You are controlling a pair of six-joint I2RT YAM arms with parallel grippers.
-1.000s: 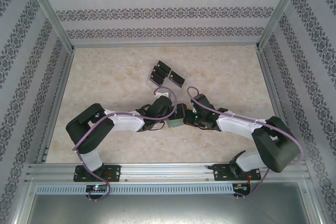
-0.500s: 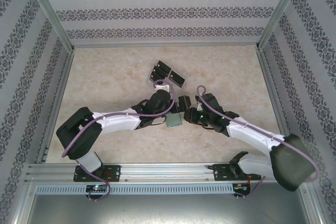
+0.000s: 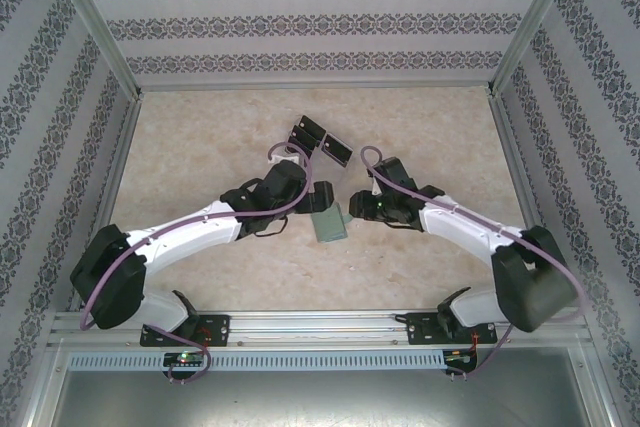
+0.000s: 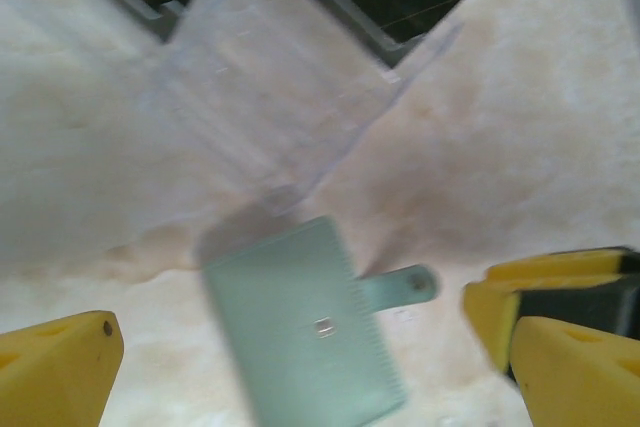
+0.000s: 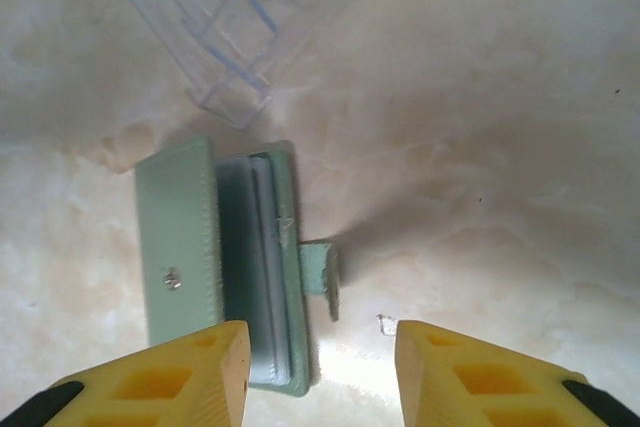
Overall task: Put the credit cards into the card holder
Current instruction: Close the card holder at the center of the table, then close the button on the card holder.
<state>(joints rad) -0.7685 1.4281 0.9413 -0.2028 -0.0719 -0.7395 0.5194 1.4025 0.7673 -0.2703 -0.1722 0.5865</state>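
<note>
Seen from above, a pale marbled worktop boxed in by patterned walls, with two white arms reaching in from the near rail toward the middle. Between their black wrist housings, lying flat, the grey-green card holder, with the arm tips crowded around it and their grip unreadable from this angle. Just beyond, toward the far wall, the black credit cards in a loose cluster, partly covered by the left arm's wrist and purple cable; exact count impossible to give. From the left wrist camera, the left claw spread wide and pinching nothing, one yellow finger in each lower corner. Card holder blurred on the worktop beneath and between them, its clasp tab pointing toward the right-hand finger. Beyond it a clear plastic tray, faint and smeared by blur, and two dark cards cut off by the top edge. From the right wrist camera, the right claw parted with a plain gap and holding nothing, left fingertip over the near corner of the card holder's flap and hiding that corner. Holder slightly open, a pale inner pocket showing beside the stitched flap; contents of the pocket not discernible. Corner of the clear tray just beyond, cropped at the top.
</note>
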